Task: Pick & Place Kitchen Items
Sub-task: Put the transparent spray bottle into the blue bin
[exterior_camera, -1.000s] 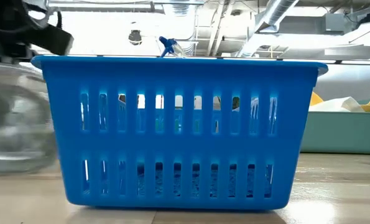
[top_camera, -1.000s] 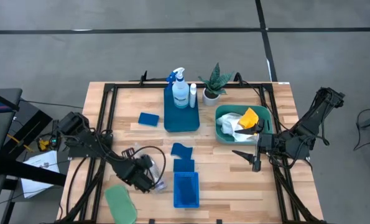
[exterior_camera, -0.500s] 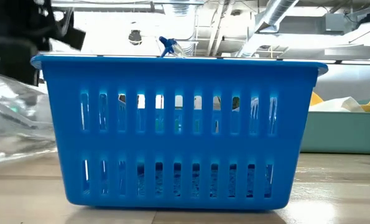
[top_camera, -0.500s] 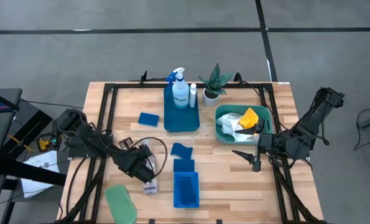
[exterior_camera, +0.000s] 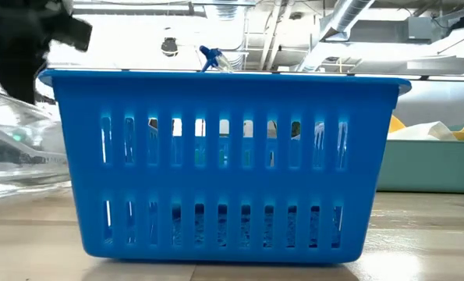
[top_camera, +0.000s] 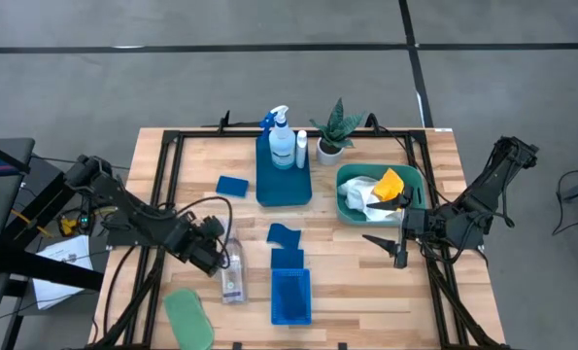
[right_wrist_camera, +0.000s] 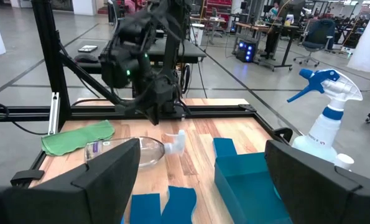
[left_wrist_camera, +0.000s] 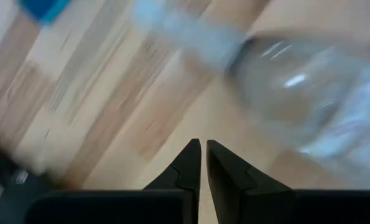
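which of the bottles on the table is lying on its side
The clear plastic bottle, beside the left claw. The spray bottle and the white bottle stand upright.

Left arm reaches in low from the table's left edge, bent at the elbow, with the left gripper (top_camera: 214, 251) near the table's left-front area; its fingers (left_wrist_camera: 188, 167) are closed together, nothing between them. Right arm is folded at the right edge, the right gripper (top_camera: 384, 243) pointing inward, fingers (right_wrist_camera: 104, 169) spread wide and empty.

Clear bottle (left_wrist_camera: 296, 93) blurred, edge-cropped
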`<action>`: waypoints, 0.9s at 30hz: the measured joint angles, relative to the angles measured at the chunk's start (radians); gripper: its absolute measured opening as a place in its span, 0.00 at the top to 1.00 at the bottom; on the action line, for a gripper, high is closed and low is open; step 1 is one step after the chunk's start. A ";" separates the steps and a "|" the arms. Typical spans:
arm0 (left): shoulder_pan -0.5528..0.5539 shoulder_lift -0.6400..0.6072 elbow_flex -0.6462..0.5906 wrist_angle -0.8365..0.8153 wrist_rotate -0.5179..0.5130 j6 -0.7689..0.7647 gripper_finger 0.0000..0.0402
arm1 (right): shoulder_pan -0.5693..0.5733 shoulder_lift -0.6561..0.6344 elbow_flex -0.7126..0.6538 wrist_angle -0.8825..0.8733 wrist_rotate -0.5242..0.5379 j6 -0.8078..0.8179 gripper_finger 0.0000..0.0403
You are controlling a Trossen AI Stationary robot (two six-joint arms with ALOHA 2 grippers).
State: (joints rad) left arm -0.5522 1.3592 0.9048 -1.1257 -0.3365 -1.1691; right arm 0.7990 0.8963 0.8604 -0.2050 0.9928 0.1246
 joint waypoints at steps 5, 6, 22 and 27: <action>0.004 -0.002 -0.127 0.079 0.043 -0.043 0.98 | 0.000 0.000 0.000 0.000 0.000 0.000 0.17; 0.005 -0.001 -0.150 0.118 0.052 -0.043 0.98 | 0.000 0.000 0.000 0.000 0.000 0.000 0.17; 0.161 -0.001 -0.268 0.454 0.010 0.199 1.00 | -0.001 0.000 0.000 0.000 0.000 0.000 0.17; 0.219 -0.001 -0.268 0.513 0.004 0.312 1.00 | -0.001 0.000 0.000 -0.003 0.000 0.000 0.17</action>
State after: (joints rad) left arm -0.3335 1.3579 0.6373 -0.6130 -0.3324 -0.8571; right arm 0.7979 0.8963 0.8604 -0.2077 0.9928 0.1242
